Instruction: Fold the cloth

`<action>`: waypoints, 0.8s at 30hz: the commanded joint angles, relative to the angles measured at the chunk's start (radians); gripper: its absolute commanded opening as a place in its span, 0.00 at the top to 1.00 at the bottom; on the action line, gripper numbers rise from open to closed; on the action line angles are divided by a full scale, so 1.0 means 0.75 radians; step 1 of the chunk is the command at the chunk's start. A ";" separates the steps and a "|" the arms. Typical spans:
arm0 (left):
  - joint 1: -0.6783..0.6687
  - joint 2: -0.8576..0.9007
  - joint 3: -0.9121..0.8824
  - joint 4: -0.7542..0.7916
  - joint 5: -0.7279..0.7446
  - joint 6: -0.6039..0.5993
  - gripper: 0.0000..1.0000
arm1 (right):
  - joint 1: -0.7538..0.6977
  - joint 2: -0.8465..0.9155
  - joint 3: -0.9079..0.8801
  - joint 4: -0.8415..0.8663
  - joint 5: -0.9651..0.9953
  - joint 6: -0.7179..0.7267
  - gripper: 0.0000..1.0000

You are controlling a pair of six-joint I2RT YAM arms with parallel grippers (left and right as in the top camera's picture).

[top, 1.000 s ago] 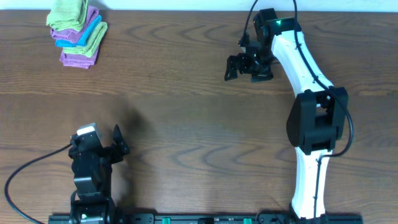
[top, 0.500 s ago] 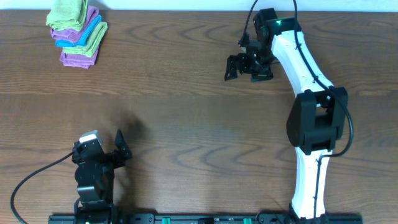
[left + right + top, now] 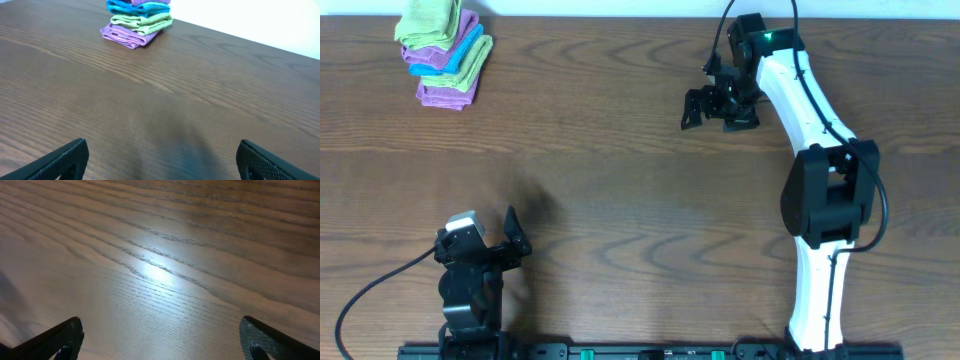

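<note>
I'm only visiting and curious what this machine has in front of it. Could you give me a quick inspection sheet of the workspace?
Surface: brown wood-grain table, glare patch in the right wrist view.
Job's things: light lime-green terry cloth, folded, topping a pile at the far left corner.
Clutter: purple, bright blue and green folded cloths beneath it.
Grippers: left gripper and right gripper both open, empty.
Cables: black cable trailing from the left arm.
Surroundings: white strip beyond the far edge.
</note>
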 commanded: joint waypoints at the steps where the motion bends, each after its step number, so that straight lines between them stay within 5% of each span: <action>1: 0.008 -0.034 -0.022 -0.056 0.014 -0.006 0.05 | 0.015 -0.038 0.021 0.000 -0.009 -0.002 0.01; 24: 0.008 -0.175 -0.022 -0.055 0.034 -0.020 0.05 | 0.015 -0.038 0.021 0.000 -0.009 -0.002 0.01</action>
